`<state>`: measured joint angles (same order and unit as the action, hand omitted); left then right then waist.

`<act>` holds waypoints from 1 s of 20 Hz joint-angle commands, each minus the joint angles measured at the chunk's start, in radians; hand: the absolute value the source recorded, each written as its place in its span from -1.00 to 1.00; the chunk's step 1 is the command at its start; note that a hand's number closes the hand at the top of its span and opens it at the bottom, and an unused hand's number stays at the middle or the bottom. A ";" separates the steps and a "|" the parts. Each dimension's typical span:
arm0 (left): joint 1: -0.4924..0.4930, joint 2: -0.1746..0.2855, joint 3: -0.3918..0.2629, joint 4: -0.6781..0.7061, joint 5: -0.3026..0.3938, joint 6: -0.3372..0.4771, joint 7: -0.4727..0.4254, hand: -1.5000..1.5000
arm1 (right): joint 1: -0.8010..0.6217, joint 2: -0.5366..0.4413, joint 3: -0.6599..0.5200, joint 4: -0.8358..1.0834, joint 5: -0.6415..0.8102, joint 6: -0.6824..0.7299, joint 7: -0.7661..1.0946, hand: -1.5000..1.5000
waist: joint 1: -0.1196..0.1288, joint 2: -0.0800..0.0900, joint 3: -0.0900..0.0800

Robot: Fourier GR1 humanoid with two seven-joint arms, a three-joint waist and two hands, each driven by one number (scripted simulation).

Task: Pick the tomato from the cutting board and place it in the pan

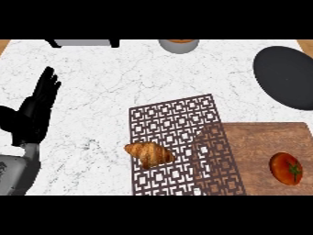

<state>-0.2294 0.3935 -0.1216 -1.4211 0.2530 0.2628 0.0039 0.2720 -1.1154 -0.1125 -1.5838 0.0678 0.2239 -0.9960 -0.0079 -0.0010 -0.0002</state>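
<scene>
One tomato [285, 168] lies at the near right of the wooden cutting board [254, 137]. It is red and glossy, a little taller than wide, with a small green stem on the side facing up. The board sits at the near right corner of the white marble counter [118, 73], and its near edge is cut off by the view.

Just left of it, a brown openwork mat [176, 114] overlaps the board's left edge. A golden croissant [149, 153] rests on the mat's near left part.

At the near left edge a grey forearm [6, 172] comes in, bearing a dark marking too small to read. Its left hand [31, 117] stands above the counter with fingers straight and spread, thumb out to the side, holding nothing.

Farther back, at the right edge, lies the dark round pan [291, 75], well apart from the tomato. Its right side is cut off.

Along the far edge, a grey bowl [179, 45] and a black-and-grey object [83, 43] show only in part. What the object is cannot be told.
</scene>
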 commanded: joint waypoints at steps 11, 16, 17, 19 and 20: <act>-0.043 -0.015 0.051 0.013 -0.026 -0.072 0.050 0.00 | -0.203 0.091 0.166 0.095 0.236 0.067 -0.008 -1.00 | 0.018 0.004 0.000; -0.041 -0.060 0.048 -0.011 -0.087 -0.027 0.055 0.00 | -0.158 0.115 0.153 0.066 0.310 0.037 -0.028 -1.00 | 0.005 0.000 0.000; -0.010 -0.082 0.047 0.011 -0.086 -0.036 0.023 0.00 | -0.173 0.149 0.181 0.035 0.332 0.038 0.038 -1.00 | 0.006 0.001 0.000; -0.007 -0.097 0.043 0.007 -0.110 -0.042 0.021 0.00 | -0.196 0.186 0.178 0.073 0.380 0.029 0.036 -1.00 | 0.008 0.001 0.000; -0.042 -0.081 0.043 -0.047 -0.110 -0.030 0.115 0.00 | -0.198 0.154 0.151 0.092 0.376 0.045 0.004 -1.00 | 0.007 0.000 0.000</act>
<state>-0.2475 0.3256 -0.0769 -1.4347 0.1664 0.2243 0.0498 0.1044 -0.9711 0.0534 -1.5182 0.3973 0.2130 -0.9498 0.0000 0.0000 0.0001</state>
